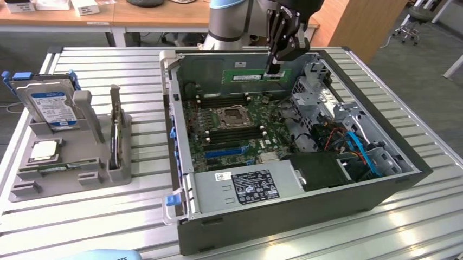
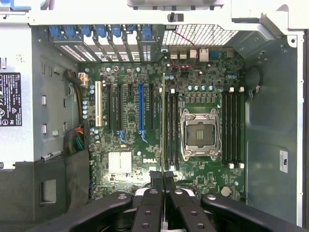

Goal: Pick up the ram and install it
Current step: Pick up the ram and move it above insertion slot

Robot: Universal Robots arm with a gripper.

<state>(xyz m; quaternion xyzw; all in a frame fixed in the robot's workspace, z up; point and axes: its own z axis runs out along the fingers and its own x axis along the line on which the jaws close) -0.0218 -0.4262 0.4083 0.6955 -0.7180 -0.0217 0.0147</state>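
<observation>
The ram (image 1: 250, 76) hung lengthwise inside the open case (image 1: 289, 216), pinched near one end by the gripper (image 1: 272, 69), which was clamped tight on it. Taking the socket (image 1: 233, 115) as the middle of the dial in the exterior view, the stick sat at about one o'clock, close to the case's far wall and held up off the board (image 1: 217, 143). Through the wrist view the ram (image 2: 162, 121) showed edge-on, a thin line running out from the gripper (image 2: 163, 176), just beside the black slots (image 2: 171, 128) next to the socket (image 2: 200, 134). At nine o'clock from the case, on the slatted table (image 1: 108, 216), a grey tray (image 1: 119, 173) carried a drive (image 1: 47, 103) and a square chip (image 1: 45, 150).
</observation>
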